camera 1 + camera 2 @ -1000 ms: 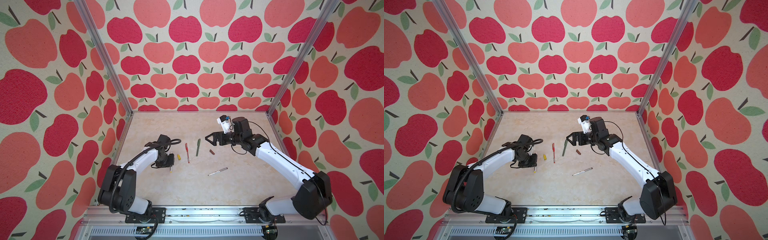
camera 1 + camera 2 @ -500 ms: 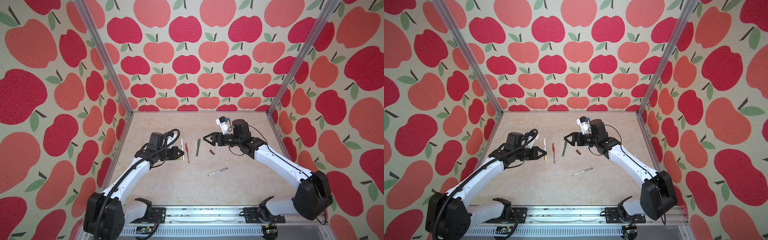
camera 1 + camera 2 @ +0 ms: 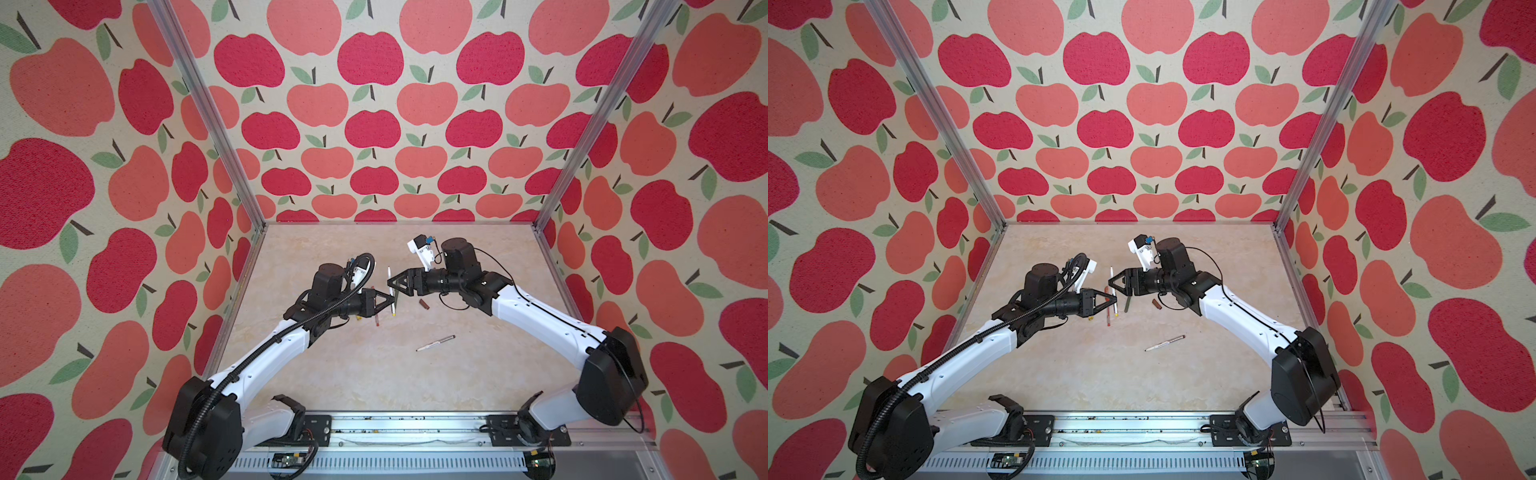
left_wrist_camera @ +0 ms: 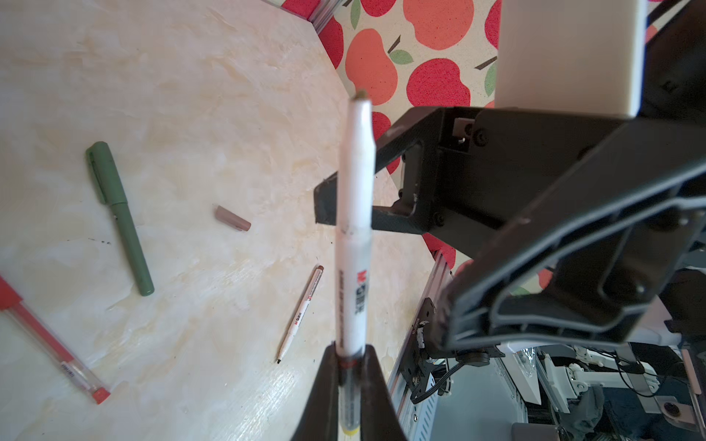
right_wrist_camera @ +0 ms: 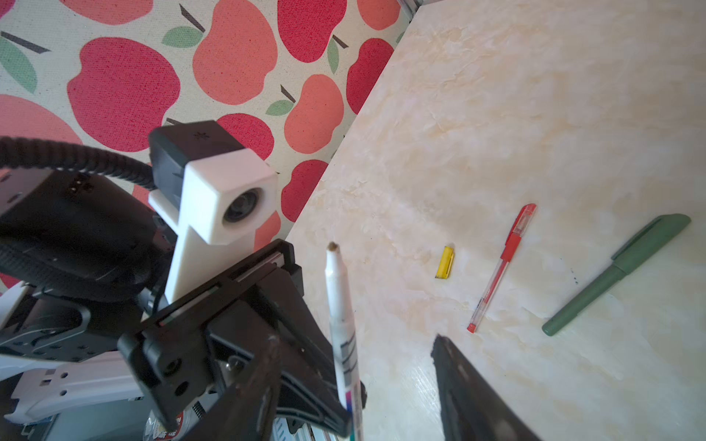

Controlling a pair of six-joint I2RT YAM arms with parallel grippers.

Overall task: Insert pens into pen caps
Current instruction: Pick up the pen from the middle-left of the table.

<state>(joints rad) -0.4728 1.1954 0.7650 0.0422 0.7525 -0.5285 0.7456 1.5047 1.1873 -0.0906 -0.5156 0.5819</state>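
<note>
My left gripper (image 4: 349, 349) (image 3: 390, 300) is shut on the lower end of the white yellow-tipped pen (image 4: 353, 229) (image 3: 390, 286), holding it upright above the table. My right gripper (image 5: 355, 339) (image 3: 391, 285) is open, with its fingers on either side of that pen's upper part. Apart from the held one, the pens on the table are red (image 5: 502, 267) (image 3: 1108, 318), green (image 5: 615, 273) (image 4: 120, 217) and white brown-tipped (image 4: 301, 313) (image 3: 435, 343). The red and green ones wear their caps. The yellow pen cap (image 5: 445, 262) and the maroon cap (image 4: 232, 218) (image 3: 424, 304) lie loose.
The pale marbled table (image 3: 374, 374) is enclosed by apple-patterned walls (image 3: 374, 124) with metal corner posts. A metal rail (image 3: 395, 428) carrying both arm bases runs along the front edge.
My left gripper has lifted the white pen off the table at the left and carried it to the middle. My right gripper's jaws have narrowed around the pen's upper part.
</note>
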